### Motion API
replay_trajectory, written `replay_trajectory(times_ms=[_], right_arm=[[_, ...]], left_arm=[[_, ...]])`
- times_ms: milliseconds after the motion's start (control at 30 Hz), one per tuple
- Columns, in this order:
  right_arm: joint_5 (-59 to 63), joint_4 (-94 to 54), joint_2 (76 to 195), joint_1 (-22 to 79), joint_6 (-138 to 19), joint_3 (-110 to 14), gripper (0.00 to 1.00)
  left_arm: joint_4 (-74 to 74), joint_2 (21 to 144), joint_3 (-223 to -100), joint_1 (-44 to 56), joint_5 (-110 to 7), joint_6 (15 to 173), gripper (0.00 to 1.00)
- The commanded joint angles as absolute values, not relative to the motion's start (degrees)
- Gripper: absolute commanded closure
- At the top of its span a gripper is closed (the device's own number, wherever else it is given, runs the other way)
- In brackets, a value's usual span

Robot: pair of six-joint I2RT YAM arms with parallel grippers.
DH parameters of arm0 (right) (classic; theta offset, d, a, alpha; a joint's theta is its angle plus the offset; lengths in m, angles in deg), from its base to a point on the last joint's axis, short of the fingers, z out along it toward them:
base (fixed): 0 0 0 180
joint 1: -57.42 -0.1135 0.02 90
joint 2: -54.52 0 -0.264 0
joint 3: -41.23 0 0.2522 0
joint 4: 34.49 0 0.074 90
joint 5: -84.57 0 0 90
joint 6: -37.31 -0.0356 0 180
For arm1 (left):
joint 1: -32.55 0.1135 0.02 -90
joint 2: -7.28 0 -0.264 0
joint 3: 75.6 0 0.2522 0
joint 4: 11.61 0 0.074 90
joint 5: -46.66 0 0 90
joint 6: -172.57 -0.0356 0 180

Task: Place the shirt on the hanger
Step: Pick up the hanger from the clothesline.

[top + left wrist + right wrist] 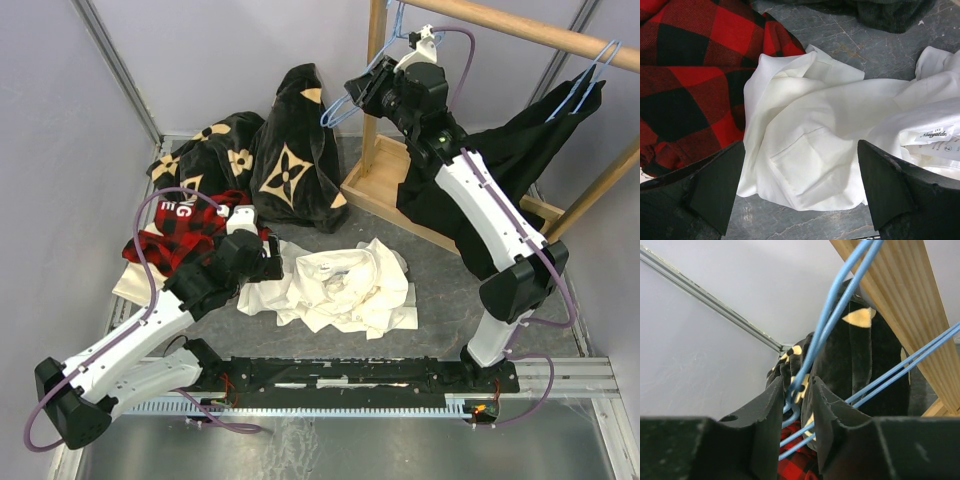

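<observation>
Two claws: left gripper [800, 150] wide open over the limp, light shirt [830, 110]; I'd pinch near its neck label [934, 135]. Right gripper [797, 385] straddles the hanger [840, 295], grip unclear.

The shirt [345, 285] is white, thin cloth. It lies crumpled in a loose heap near the middle of the grey bench [440, 280], with a neck label [935, 135] facing up. The hanger [836, 307] is thin light-blue wire. It sits raised off the bench against the wooden rail [900, 300], tilted, with its wires passing between the fingers of the right pincer [797, 382].
</observation>
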State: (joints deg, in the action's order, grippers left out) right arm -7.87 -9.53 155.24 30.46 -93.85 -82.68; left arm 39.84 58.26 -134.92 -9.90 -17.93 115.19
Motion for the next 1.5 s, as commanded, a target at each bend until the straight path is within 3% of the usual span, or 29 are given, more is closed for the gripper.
replay_trajectory(times_ms=[0, 267, 467, 1467], right_arm=[[-7.14, -11.75, 153.98, 30.7, -94.09, -85.59, 0.69], [-7.76, -11.58, 152.11, 31.15, -93.57, -83.97, 0.89], [-8.5, -11.58, 148.92, 31.63, -92.8, -81.05, 0.97], [-6.8, -8.03, 139.86, 34.79, -90.76, -72.55, 1.0]], left_arm=[[39.67, 56.84, -136.23, -9.77, -16.34, 117.42, 0.01], [39.68, 56.9, -136.69, -9.72, -16.62, 117.54, 0.01], [39.7, 56.72, -136.1, -9.72, -16.62, 117.93, 0.01], [38.54, 57.58, -135.38, -9.73, -16.8, 118.25, 0.01]])
